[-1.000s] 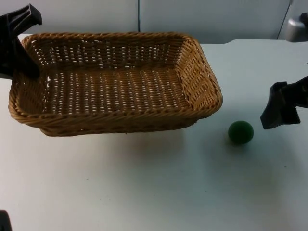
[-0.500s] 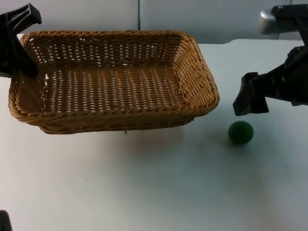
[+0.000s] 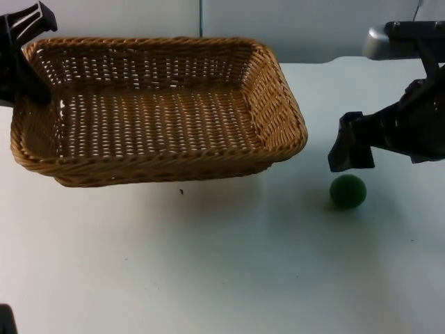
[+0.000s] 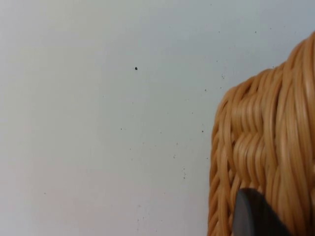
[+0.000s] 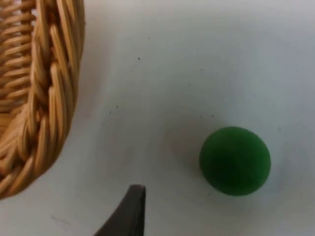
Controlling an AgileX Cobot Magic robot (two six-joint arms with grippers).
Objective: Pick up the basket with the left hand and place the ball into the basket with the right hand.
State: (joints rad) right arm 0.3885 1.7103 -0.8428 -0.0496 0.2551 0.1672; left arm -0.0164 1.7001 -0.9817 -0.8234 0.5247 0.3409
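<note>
Top view, left gripper (image 3: 28,66) clamped on brown woven wicker basket (image 3: 156,111) upper left, right gripper (image 3: 351,149), opening unclear, above small green ball (image 3: 348,191) on white table (image 3: 229,271).

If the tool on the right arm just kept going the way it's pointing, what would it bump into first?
Probably the bare white table, just beside the green ball. The right tool points down at the table, and its wrist view has the ball off to one side of its black fingertip, not squarely ahead. Depth is hard to judge.

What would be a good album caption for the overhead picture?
Left claw lifts a rectangular woven wicker basket by its end while the right claw hovers above a small green ball on the white table.
</note>
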